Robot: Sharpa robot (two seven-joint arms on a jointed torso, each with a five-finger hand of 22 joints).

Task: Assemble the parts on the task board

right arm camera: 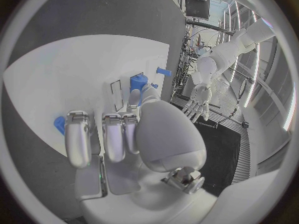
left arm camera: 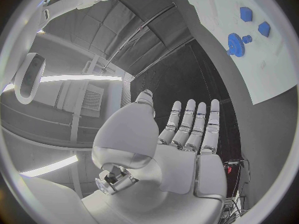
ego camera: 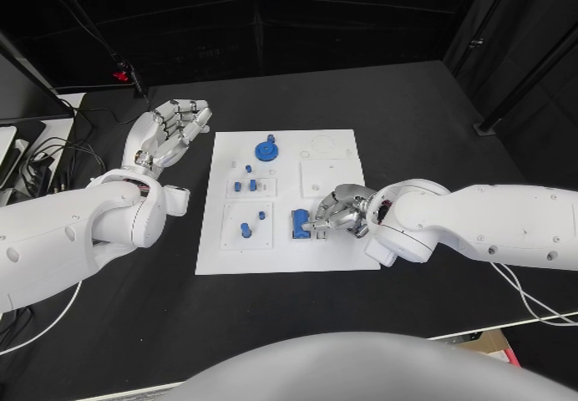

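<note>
Two hands working apart: right hand [ego camera: 341, 213] curling fingers around a blue part [ego camera: 300, 223] on the task board [ego camera: 349, 251], probably seating it; left hand [ego camera: 169, 134] idling open-fingered beside

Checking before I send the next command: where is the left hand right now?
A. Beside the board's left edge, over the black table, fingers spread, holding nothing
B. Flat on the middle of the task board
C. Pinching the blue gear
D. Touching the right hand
A: in the head view the left hand lies off the task board, fingers apart and empty, away from the blue gear and the right hand.
</note>
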